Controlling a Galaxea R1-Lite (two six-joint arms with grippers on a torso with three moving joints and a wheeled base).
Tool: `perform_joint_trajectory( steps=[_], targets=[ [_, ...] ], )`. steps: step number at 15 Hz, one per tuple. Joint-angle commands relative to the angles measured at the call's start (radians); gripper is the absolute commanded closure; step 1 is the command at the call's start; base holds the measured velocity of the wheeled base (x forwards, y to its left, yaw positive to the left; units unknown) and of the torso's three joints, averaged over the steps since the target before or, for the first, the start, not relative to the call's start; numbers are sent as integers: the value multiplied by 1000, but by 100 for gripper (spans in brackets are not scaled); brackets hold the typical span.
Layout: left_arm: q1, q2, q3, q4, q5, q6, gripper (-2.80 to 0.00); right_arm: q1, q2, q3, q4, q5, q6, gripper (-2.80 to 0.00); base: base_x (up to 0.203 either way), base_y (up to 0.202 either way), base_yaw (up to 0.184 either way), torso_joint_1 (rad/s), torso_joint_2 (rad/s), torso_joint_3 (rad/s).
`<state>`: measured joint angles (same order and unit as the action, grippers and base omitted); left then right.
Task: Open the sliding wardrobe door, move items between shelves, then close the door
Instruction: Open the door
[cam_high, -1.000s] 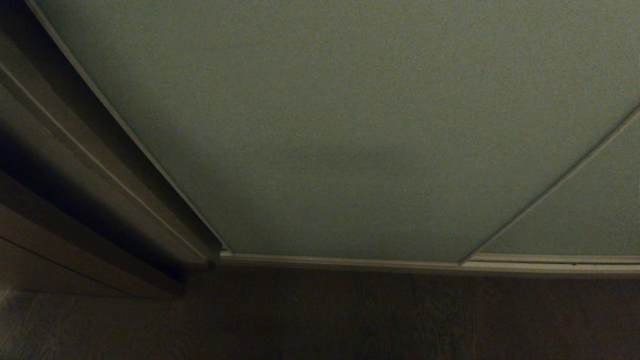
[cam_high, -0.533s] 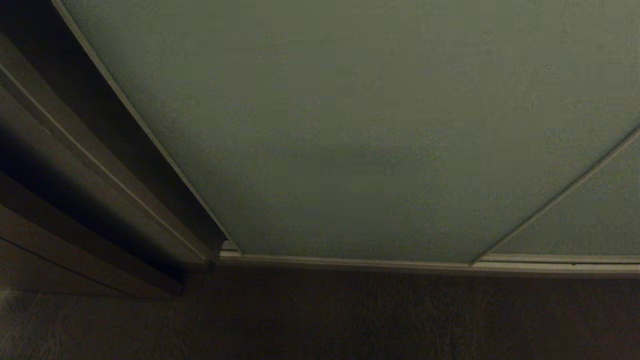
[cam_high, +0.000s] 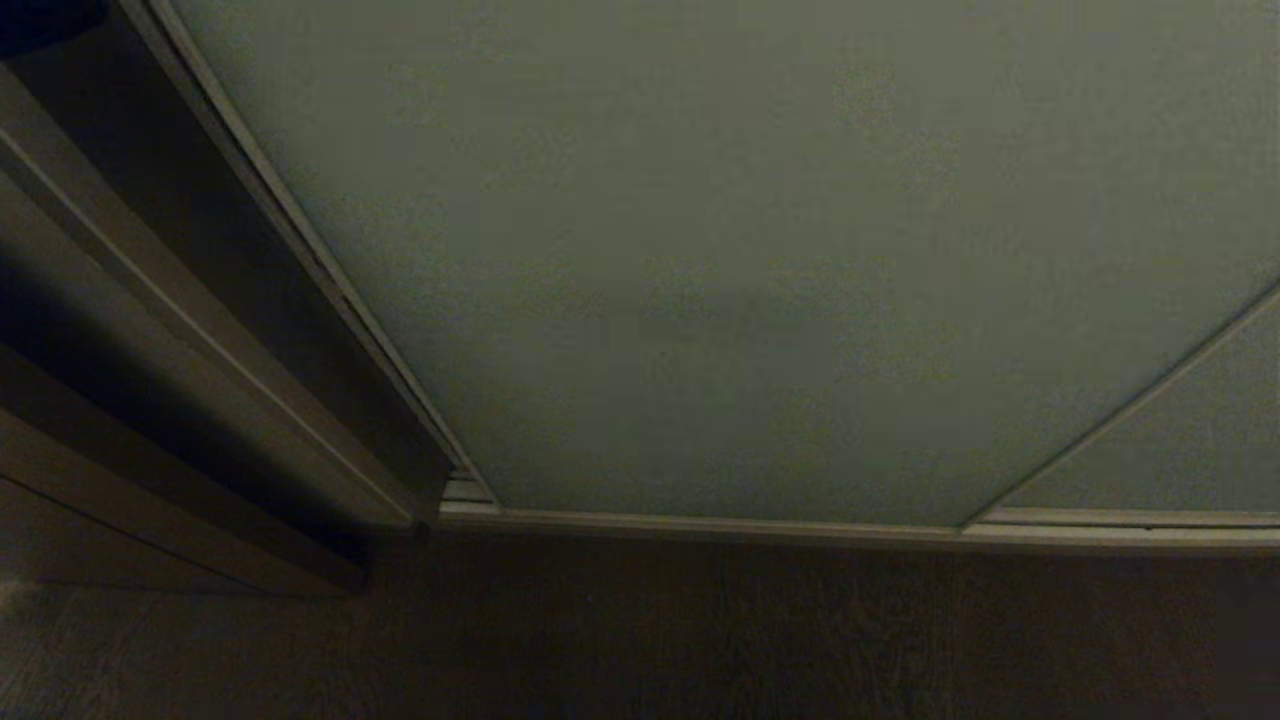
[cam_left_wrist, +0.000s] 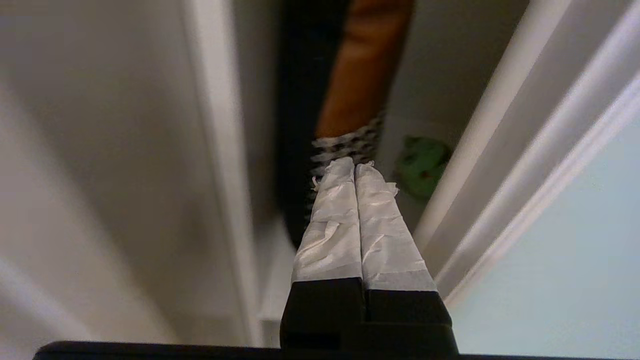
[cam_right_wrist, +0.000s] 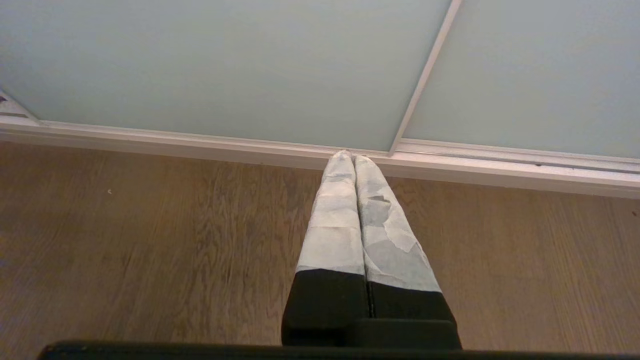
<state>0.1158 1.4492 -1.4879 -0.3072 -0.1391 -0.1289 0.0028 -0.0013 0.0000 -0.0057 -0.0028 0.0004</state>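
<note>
Left wrist view: sliding wardrobe door (cam_high: 760, 260) only cracked open at its left edge.
My left tool (cam_left_wrist: 356, 167) is pinched shut and empty at the gap; green toy (cam_left_wrist: 421, 166) sits inside, unmoved. Transfer and closing remain.

Houndstooth cushion (cam_left_wrist: 345, 145) beside an orange-brown item (cam_left_wrist: 360, 70); wooden floor (cam_right_wrist: 150, 240) below.

A home bedroom: sliding wardrobe door (cam_high: 760, 280), wood floor (cam_right_wrist: 150, 240), plush toy (cam_left_wrist: 422, 167) inside.

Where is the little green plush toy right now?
The green plush toy shows only in the left wrist view, inside the wardrobe beside the houndstooth cushion, just beyond the left gripper.
</note>
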Motion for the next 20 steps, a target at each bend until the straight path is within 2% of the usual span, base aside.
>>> perform_joint_trajectory(
  steps=[1,3,10,13,16,18,20],
  targets=[
    [-43,37,-29,-5,14,1,0,0,0,0,0,0,0,0,0,0,0,0,0,0],
    [-88,60,-37,-10,45,6,0,0,0,0,0,0,0,0,0,0,0,0,0,0],
    [-230,65,-45,2,49,8,0,0,0,0,0,0,0,0,0,0,0,0,0,0],
    [-326,65,-45,2,52,15,0,0,0,0,0,0,0,0,0,0,0,0,0,0],
    [-437,66,-33,2,86,25,0,0,0,0,0,0,0,0,0,0,0,0,0,0],
    [-458,65,-9,0,98,28,0,0,0,0,0,0,0,0,0,0,0,0,0,0],
    [-429,60,-1,3,130,29,0,0,0,0,0,0,0,0,0,0,0,0,0,0]
  ],
)
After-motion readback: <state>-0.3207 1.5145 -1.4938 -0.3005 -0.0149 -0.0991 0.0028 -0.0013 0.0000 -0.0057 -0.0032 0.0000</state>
